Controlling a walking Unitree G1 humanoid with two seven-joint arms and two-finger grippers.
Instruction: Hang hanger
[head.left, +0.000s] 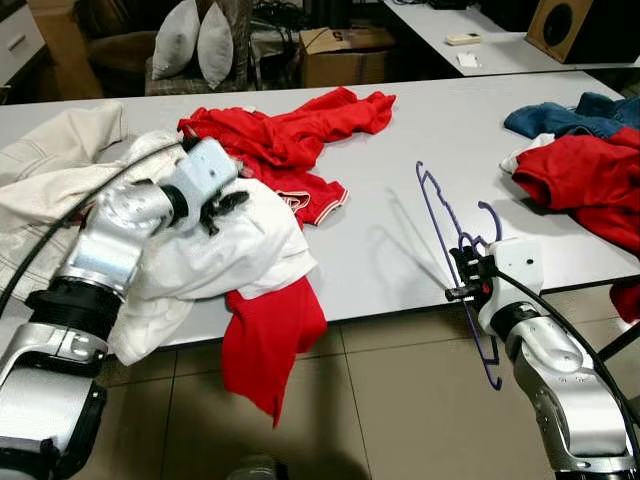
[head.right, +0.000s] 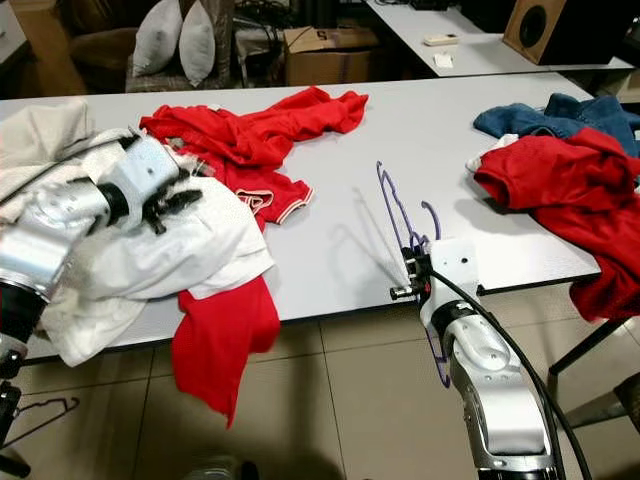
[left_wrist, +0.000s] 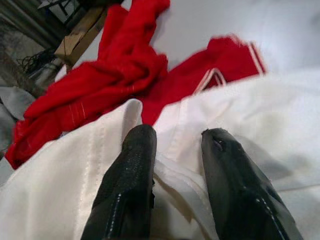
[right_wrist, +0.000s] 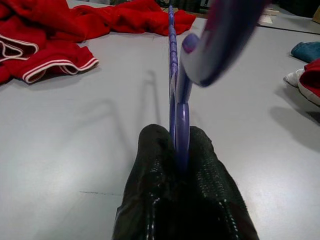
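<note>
while clamped at the table's near edge: purple hanger

gripped between the closed fingers of the right gripper (head.left: 468, 268), purple hanger (head.left: 437, 205) held edge-up above the grey table (head.left: 400, 130), hook curling up beside the wrist, one end hanging past the table's near edge over the tiled floor (head.left: 400, 400). seen in the right wrist view as a thin purple bar (right_wrist: 176, 90) pinched tight between both black fingers (right_wrist: 150, 165).

left gripper (left_wrist: 177, 145) hovering just above a white garment (head.left: 230, 255), fingers narrowly parted with a fold of white cloth between. red shirt (head.left: 290, 135) spread just beyond, a red piece (head.left: 268, 345) draped off the edge. more red clothing (head.left: 585, 180) and blue denim (head.left: 570, 118) well apart at the right.
</note>
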